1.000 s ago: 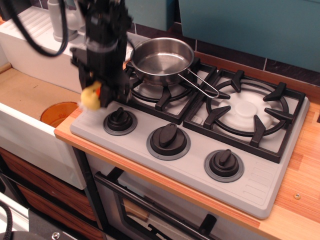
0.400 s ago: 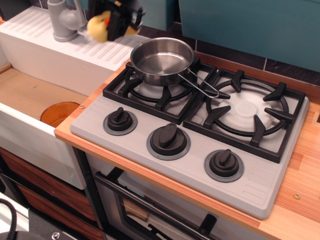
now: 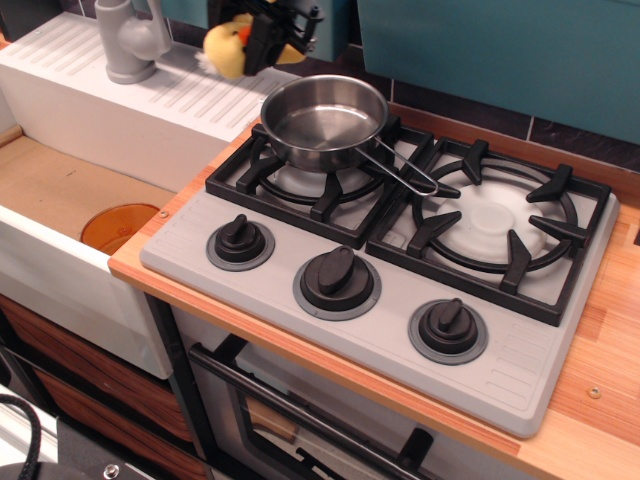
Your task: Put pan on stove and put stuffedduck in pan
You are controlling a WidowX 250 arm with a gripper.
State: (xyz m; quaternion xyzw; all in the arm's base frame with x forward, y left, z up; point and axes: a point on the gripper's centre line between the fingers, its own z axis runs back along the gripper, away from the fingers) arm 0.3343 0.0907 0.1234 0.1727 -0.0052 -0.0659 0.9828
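The shiny steel pan [image 3: 324,120] sits on the left burner grate of the grey stove [image 3: 500,345], its wire handle pointing right toward the middle. The pan is empty. My gripper [image 3: 258,42] is at the top of the view, up and to the left of the pan, shut on the yellow stuffedduck [image 3: 229,47]. The duck hangs in the air above the white drainboard, its orange beak toward the gripper. Most of the arm is out of view above.
A white sink unit with a grey tap [image 3: 128,40] stands left of the stove. An orange plate [image 3: 118,226] lies in the sink basin. Three black knobs [image 3: 338,279] line the stove front. A teal wall is behind.
My gripper has lifted the duck from beside the left knob up to the top of the view, then moved it a little right toward the pan.
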